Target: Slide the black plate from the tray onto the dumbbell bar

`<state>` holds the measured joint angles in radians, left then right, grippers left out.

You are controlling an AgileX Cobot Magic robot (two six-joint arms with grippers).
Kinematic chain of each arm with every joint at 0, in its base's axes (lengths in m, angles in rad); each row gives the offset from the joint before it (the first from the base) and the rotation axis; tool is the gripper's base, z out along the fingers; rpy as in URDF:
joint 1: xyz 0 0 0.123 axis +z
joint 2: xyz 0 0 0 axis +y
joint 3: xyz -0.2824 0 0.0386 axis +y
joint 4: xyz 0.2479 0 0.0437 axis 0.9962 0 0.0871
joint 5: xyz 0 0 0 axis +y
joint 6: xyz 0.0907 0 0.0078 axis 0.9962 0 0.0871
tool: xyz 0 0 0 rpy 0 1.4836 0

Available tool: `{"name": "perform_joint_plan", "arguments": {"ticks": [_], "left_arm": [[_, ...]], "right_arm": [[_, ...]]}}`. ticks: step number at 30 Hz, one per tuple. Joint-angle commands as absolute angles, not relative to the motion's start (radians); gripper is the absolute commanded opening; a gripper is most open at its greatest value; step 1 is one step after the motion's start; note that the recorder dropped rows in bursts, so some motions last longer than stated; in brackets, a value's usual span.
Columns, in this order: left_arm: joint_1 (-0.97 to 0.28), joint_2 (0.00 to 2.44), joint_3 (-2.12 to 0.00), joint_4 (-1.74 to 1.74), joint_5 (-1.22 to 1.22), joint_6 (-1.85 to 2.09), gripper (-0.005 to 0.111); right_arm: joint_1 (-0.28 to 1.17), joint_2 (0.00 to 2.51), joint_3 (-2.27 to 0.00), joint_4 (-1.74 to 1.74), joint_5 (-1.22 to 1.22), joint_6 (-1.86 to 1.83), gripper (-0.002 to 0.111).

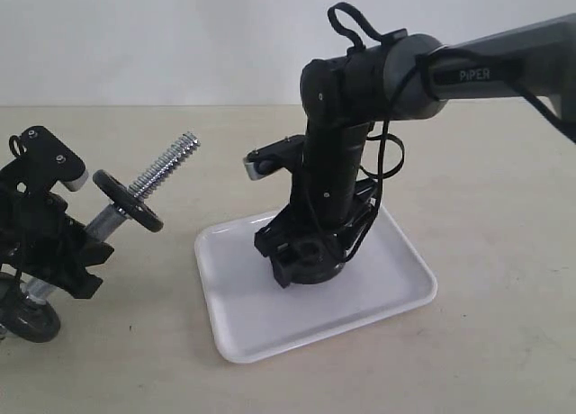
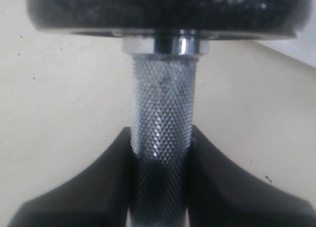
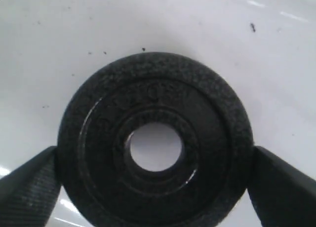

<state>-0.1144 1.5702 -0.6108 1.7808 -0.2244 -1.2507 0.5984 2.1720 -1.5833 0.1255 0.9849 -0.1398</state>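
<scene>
1. Right gripper point(image 3: 154, 158): wide, gripping the black plate point(image 3: 98, 138) with fingers against both sides of its rim.
2. One black plate: round, matte, grainy, with a centre hole. It lies flat in the glossy white tray point(image 1: 396, 252).
3. Left gripper point(image 2: 159, 177): clamped on the knurled chrome dumbbell bar point(image 2: 160, 103), which is tilted.
4. The bar carries two black discs point(image 1: 128, 201); the coarse threaded end point(image 1: 171, 166) is bare.

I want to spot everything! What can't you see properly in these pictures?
- Right wrist view: raised lettering on the black plate is too blurry to read.
- Exterior view: that plate is mostly hidden by the right gripper.
- Left wrist view: the disc on the dumbbell bar is cut off at top.
</scene>
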Motion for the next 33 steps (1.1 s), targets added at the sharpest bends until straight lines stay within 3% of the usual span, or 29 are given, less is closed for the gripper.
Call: {"name": "perform_joint_plan", "arguments": {"ticks": [1, 33], "left_arm": [[-0.114, 1.513, -0.653, 1.744, -0.246, -1.262, 0.004], [-0.114, 1.513, -0.653, 1.744, -0.27, -1.262, 0.004]], "right_arm": [[0.599, 2.185, -1.598, 0.122, 0.992, -0.131, 0.084], [0.599, 2.225, -1.598, 0.08, 0.872, -0.116, 0.084]]}}
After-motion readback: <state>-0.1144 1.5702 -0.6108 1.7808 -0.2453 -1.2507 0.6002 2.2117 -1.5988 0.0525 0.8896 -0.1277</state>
